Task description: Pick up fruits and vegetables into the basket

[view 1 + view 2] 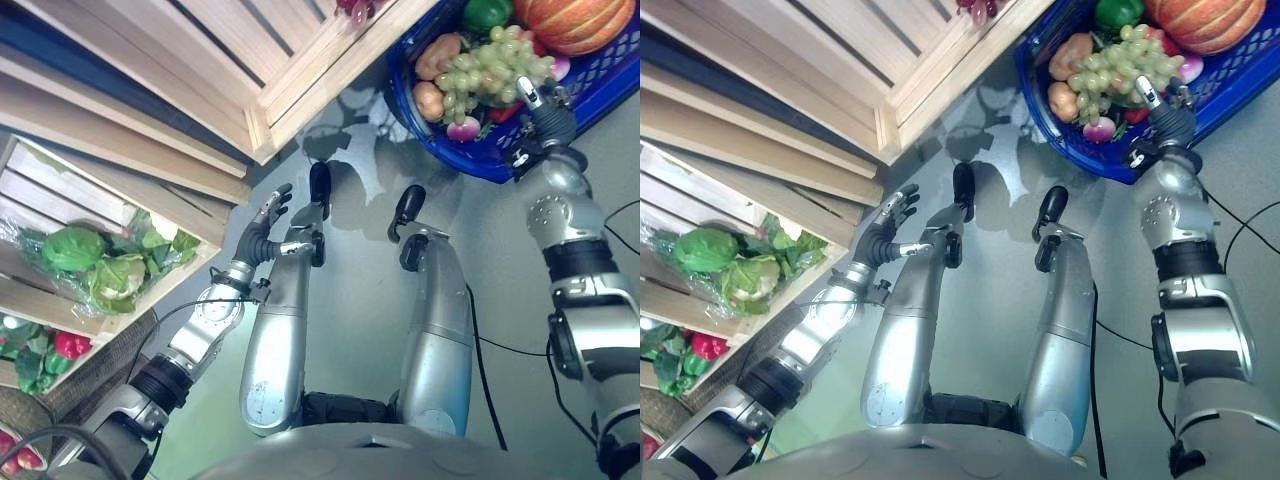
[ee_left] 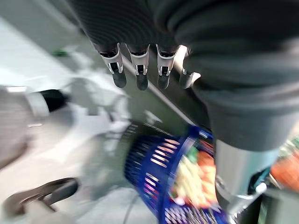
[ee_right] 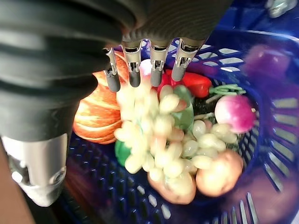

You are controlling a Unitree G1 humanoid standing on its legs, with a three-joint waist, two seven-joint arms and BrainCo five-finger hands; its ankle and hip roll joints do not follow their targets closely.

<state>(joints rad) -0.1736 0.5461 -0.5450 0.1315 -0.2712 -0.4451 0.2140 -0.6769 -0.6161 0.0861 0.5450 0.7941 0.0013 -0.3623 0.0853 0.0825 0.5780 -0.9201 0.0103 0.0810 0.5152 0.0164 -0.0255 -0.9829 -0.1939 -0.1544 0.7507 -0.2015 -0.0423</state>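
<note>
the grapes (image 3: 159,135) lie in the blue basket (image 1: 590,95), a pale green bunch sprawled over the heap, and the right hand (image 3: 145,70) hangs directly above them, fingers straight and relaxed, holding nothing. the bunch's long axis runs away from the fingertips toward the two potatoes (image 3: 205,175) by the near rim, with the orange pumpkin (image 3: 100,114) on one side and a pink radish (image 3: 235,112) on the other; a red pepper (image 3: 196,83) peeks out just past the fingers. so this arm looks done here (a judgement, mind).

next pick? the leafy cabbages (image 1: 95,265) sit in a wooden crate (image 1: 150,230) on the robot's left, and the left hand (image 1: 268,222) is the nearer one, hovering just off the crate's corner, fingers spread loosely and empty. the greens lie leftward of those fingers, well apart from the basket.
</note>
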